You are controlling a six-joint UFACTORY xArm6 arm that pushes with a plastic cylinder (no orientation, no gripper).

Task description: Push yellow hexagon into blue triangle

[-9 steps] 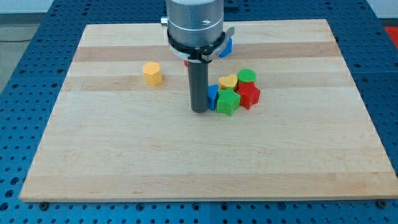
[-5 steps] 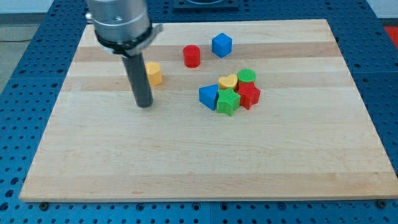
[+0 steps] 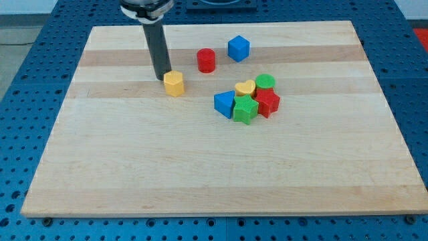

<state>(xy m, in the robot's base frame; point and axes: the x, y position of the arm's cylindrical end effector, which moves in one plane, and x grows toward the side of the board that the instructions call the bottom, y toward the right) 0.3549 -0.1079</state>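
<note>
Tip [image 3: 160, 78] touches yellow hexagon [image 3: 174, 84]; blue triangle [image 3: 224, 104] well apart.

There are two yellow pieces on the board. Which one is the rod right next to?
The yellow hexagon, standing alone toward the view's left; my tip sits at its upper-left edge. The yellow heart is packed in the cluster.

Bright, even light; sharp pic.

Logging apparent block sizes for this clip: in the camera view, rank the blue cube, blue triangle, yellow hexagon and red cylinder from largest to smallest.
1. blue cube
2. blue triangle, close to the cube; unsure
3. yellow hexagon and red cylinder look alike, so unranked.
</note>
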